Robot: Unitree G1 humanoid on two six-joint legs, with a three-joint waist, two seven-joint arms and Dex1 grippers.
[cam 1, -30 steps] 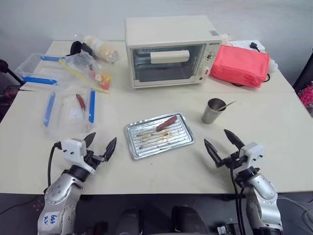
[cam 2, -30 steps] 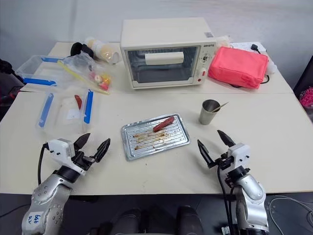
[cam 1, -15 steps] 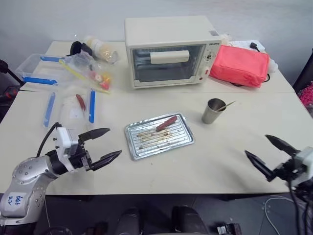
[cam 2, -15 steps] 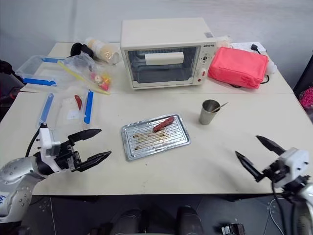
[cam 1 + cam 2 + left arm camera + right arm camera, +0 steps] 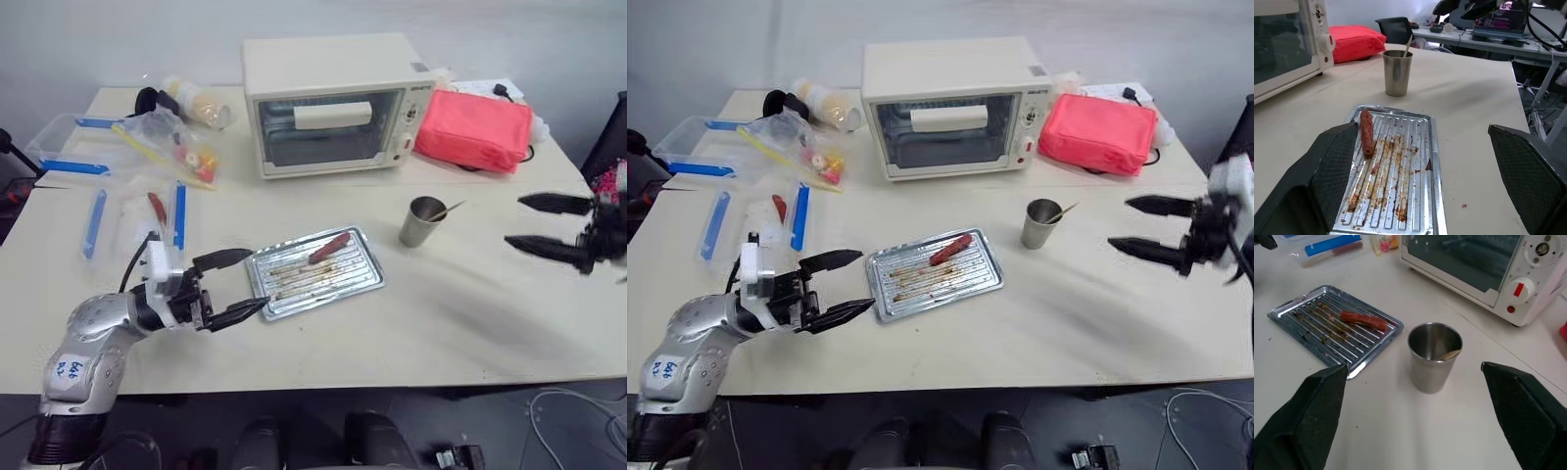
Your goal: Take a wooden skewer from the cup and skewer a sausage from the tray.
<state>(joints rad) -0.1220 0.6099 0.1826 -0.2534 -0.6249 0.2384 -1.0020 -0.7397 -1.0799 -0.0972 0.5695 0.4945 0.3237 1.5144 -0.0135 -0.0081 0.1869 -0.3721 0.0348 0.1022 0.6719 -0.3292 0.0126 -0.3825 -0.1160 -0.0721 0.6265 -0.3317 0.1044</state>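
While both grippers hang empty, the wooden skewer (image 5: 450, 210) sits in the cup (image 5: 424, 221), leaning over the rim toward the robot's right and away from it, only its top end visible. Cup stands upright on the table (image 5: 470, 304), apart from the tray (image 5: 315, 273) and to its right, in front of the toaster oven (image 5: 338, 102). Sausage (image 5: 331, 247) lies on the tray's far right part, long axis diagonal, far end tipped toward the cup. Tray long axis runs roughly left-right, slightly skewed, ribbed floor with brown grease streaks.

Left gripper (image 5: 245, 282) fingers spread wide, pointing across toward the tray's left short edge, just beside it, not touching. Right gripper (image 5: 519, 221) fingers also spread wide, well to the right of the cup, pointing at it, bare table between. Nothing blocks the cup or tray.

Around: red pouch (image 5: 473, 129) right of the oven, touching or nearly so. Left of the tray, clear plastic boxes with blue clips (image 5: 137, 211), one holding something red. Behind them a plastic bag with a yellow strip (image 5: 162, 145) and a clear jar (image 5: 199, 101) lying on its side.

Writing: small dark label on the oven's upper right corner, not readable. White sticker with handwriting on the left forearm (image 5: 67, 370), cannot tell exactly.
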